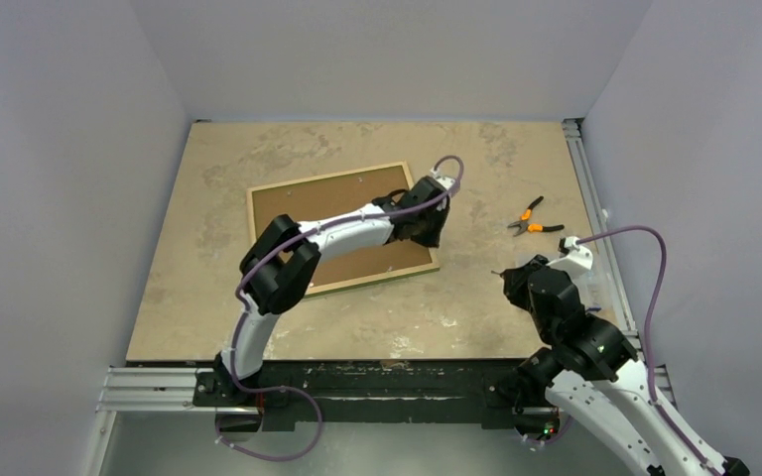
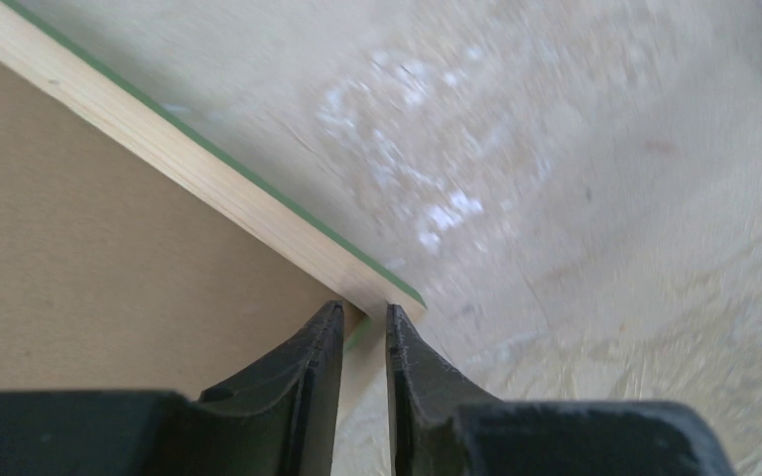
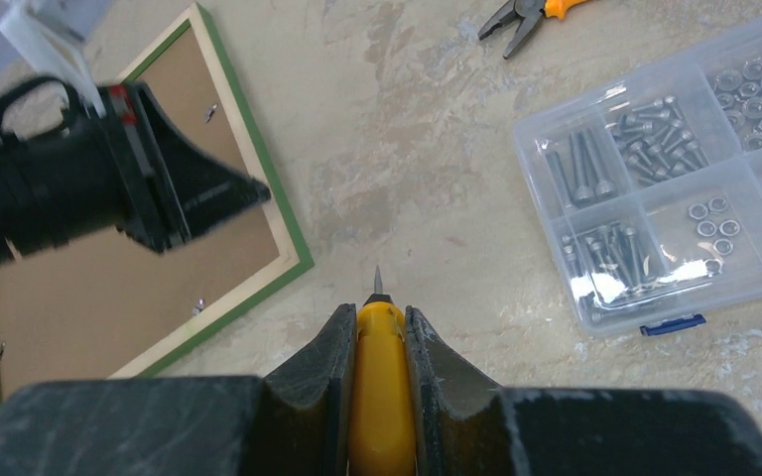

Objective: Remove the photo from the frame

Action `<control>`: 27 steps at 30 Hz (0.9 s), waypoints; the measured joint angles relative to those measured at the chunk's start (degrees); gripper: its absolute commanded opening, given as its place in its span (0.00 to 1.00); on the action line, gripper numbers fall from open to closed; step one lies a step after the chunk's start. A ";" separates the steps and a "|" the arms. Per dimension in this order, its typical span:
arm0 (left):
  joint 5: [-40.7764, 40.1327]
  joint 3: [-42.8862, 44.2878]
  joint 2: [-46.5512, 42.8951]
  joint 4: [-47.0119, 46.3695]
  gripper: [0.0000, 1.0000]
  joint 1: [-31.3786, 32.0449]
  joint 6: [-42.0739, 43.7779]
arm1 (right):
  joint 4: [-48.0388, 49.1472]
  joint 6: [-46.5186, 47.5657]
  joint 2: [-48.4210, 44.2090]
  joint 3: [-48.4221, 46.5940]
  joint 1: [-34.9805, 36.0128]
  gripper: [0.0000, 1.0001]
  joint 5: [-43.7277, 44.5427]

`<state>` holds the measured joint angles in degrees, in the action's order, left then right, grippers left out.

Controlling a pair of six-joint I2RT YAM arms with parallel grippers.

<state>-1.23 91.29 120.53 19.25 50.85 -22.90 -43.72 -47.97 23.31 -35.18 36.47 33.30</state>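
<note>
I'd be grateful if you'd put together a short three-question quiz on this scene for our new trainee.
1. True or false: the frame lies face down, its brown backing facing up.
2. The right gripper holds: A) nothing; B) a yellow-handled pointed tool; C) the frame.
3. At which part of the frame is the left gripper positioned?
Key: 1 true; 2 B; 3 a corner.
</note>
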 measured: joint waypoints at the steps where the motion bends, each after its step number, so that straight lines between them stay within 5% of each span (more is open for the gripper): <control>1: 1.79 2.71 1.42 0.00 0.00 -1.40 -1.86 | 0.04 0.11 0.04 0.00 0.00 0.00 -0.11; 9: 14.71 14.93 7.54 -1.27 0.56 -9.75 -11.82 | 0.31 1.53 1.49 -0.28 0.00 0.00 -2.64; 17: 13.68 -10.54 -14.51 -0.57 0.86 -10.08 -1.36 | 3.13 3.06 2.93 -0.26 0.00 0.00 -4.68; 22: 7.61 -26.71 -31.21 2.03 0.89 -9.79 3.32 | 5.99 4.17 4.92 0.13 0.00 0.00 -6.21; 27: -1.01 -35.67 -38.16 5.29 0.88 -9.84 4.02 | 8.83 5.16 7.19 0.92 0.00 0.00 -8.02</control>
<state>-2.24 55.61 82.37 24.53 41.01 -18.87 -34.89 -42.81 30.50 -34.26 36.47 25.28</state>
